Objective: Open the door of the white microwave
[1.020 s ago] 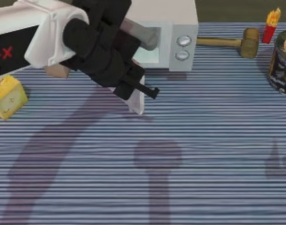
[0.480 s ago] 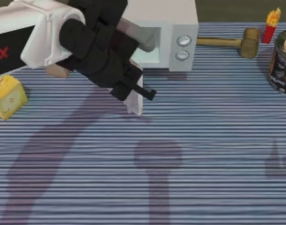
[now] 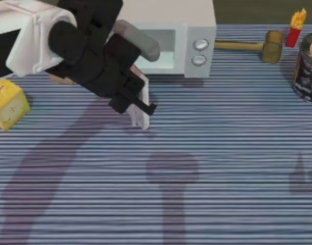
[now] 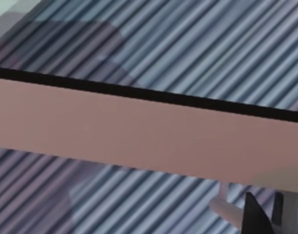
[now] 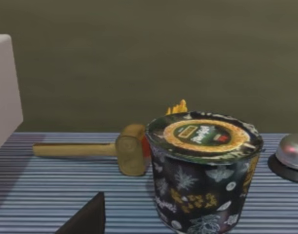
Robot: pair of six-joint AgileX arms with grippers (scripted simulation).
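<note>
You see the door (image 3: 143,100) swung further out and leftward than a second ago, standing edge-on from the white microwave (image 3: 189,23) at the bench's (image 3: 222,153) back. One left gripper (image 3: 138,102) sits at the door's outer edge, jaws clenched on it. Two silver knobs (image 3: 199,52) face front.

door (image 3: 143,104) mostly hidden by left hand (image 3: 138,104)

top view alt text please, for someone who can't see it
The left end effector is at the edge of the door, swung out from the white microwave. A yellow carton sits left; a mallet and noodle cup right.
</note>
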